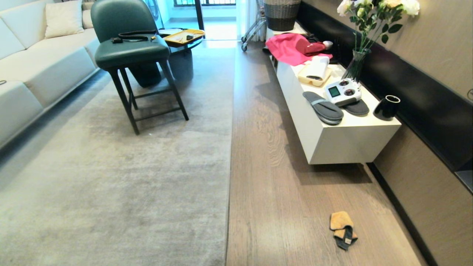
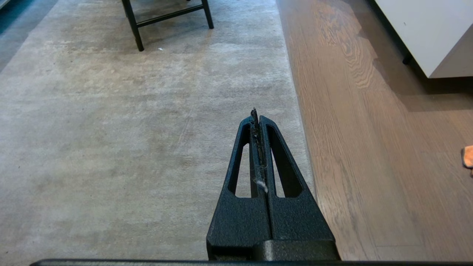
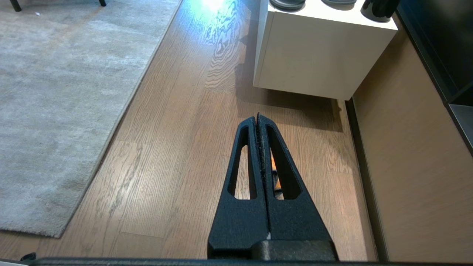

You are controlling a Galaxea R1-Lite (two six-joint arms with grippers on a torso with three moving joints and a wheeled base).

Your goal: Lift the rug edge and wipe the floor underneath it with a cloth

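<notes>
A large pale grey-beige rug fills the left of the head view, and its straight rug edge runs down the middle against the floor of light brown planks. The cloth, orange-tan with a dark grey part, lies crumpled on the planks at the lower right. Neither arm shows in the head view. My left gripper hangs shut and empty above the rug, just inside the rug edge. My right gripper is shut and empty above the floor; a sliver of the cloth shows through its finger.
A white low cabinet stands along the right wall, carrying grey slippers, a remote controller, a black cup, a vase and pink fabric. A green chair stands on the rug beyond. A cream sofa lines the left side.
</notes>
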